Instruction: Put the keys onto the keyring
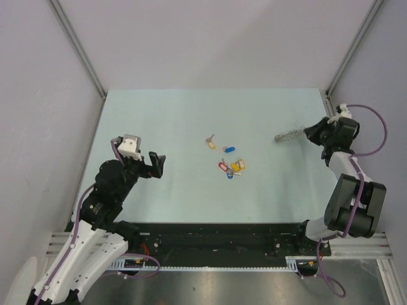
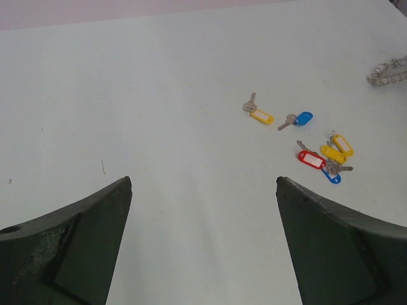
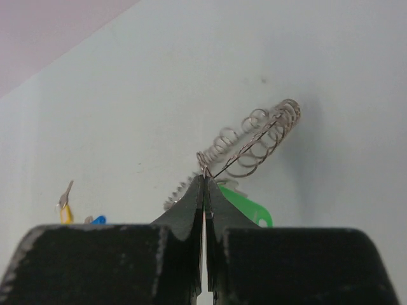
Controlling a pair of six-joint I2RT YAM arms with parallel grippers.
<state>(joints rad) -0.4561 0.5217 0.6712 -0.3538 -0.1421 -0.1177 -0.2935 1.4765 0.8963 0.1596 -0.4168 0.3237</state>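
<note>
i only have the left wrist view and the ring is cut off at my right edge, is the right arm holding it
Observer: Yes. The right wrist view shows the right gripper shut on the keyring, pinching a thin wire at its edge.
Operator: any key over there, i count none near it
Observer: One. A green-tagged key lies just past the fingertips, below the ring's loops. I cannot tell whether it is threaded on.
</note>
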